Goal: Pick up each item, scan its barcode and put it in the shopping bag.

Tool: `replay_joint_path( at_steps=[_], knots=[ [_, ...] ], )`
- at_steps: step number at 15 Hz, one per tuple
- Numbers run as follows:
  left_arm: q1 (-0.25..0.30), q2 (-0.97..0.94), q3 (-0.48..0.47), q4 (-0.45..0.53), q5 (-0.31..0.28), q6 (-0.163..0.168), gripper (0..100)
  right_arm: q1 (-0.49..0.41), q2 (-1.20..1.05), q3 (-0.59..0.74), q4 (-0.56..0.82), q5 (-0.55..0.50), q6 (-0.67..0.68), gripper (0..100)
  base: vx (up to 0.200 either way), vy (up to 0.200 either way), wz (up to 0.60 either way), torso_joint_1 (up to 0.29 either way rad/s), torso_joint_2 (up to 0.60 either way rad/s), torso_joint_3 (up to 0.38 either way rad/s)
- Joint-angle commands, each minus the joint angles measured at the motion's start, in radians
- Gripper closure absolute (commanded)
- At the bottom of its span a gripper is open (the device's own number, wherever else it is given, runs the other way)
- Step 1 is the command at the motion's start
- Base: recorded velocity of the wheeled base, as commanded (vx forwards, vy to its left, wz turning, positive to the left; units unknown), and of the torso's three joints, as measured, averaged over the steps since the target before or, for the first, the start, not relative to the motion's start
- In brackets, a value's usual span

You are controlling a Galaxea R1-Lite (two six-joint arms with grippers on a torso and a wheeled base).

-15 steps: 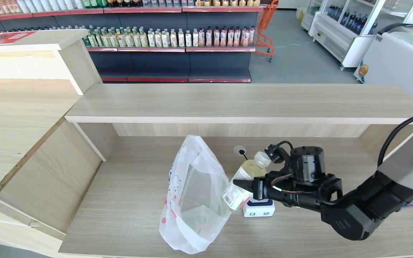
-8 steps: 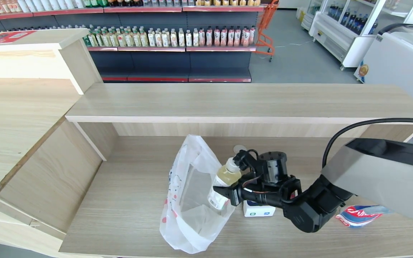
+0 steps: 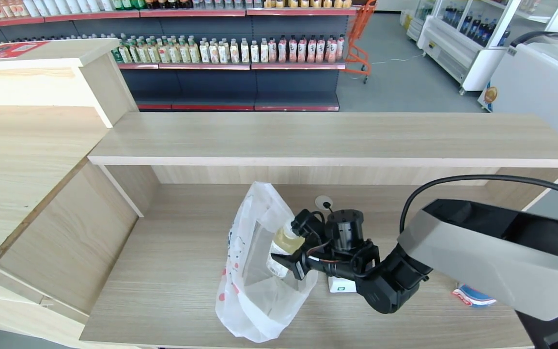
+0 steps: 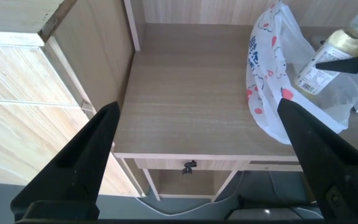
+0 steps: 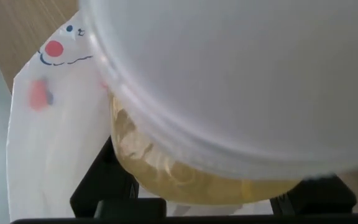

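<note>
A clear bottle of pale yellow drink (image 3: 283, 242) with a white label is tilted, base down, in the mouth of the white plastic shopping bag (image 3: 255, 291). My right gripper (image 3: 288, 257) is shut on the bottle's body, at the bag's right rim. In the right wrist view the bottle (image 5: 185, 180) looms cap-first, with the bag (image 5: 48, 124) behind it. The left wrist view shows my left gripper (image 4: 199, 106) open with nothing in it, off the counter's near left; farther off stand the bag (image 4: 272, 74) and the held bottle (image 4: 328, 56).
A small white scanner box (image 3: 342, 285) sits on the counter just right of the bag, under my right arm. A blue and red snack packet (image 3: 472, 295) lies at the right. A raised wooden ledge (image 3: 337, 138) runs along the back, with a cable hole (image 3: 324, 201) below it.
My right arm has carried the bottle leftward from above the scanner into the bag's mouth and lowered it. The bag and scanner have stayed put.
</note>
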Motion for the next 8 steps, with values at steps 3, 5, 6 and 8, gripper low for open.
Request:
replay_joint_path(
  at_steps=[3, 5, 6, 8],
  knots=[
    [0.0, 0.0, 0.0, -0.001, 0.0, 0.0, 0, 0.01, 0.052, -0.026, -0.01, 0.002, -0.046, 0, 0.0, 0.0, 0.0, 0.0, 0.0, 0.0],
    [0.0, 0.0, 0.0, 0.001, 0.0, 0.0, 0, 0.01, 0.036, -0.015, -0.015, 0.003, -0.021, 0, 0.0, 0.0, 0.0, 0.0, 0.0, 0.0],
    [0.0, 0.0, 0.0, -0.001, 0.0, 0.0, 0, 0.008, 0.024, -0.01, -0.015, 0.003, 0.014, 0, 0.0, 0.0, 0.0, 0.0, 0.0, 0.0],
    [0.0, 0.0, 0.0, 0.001, 0.0, 0.0, 0, -0.002, -0.037, 0.034, -0.007, 0.0, 0.214, 0, 0.0, 0.0, 0.0, 0.0, 0.0, 0.0]
  ],
)
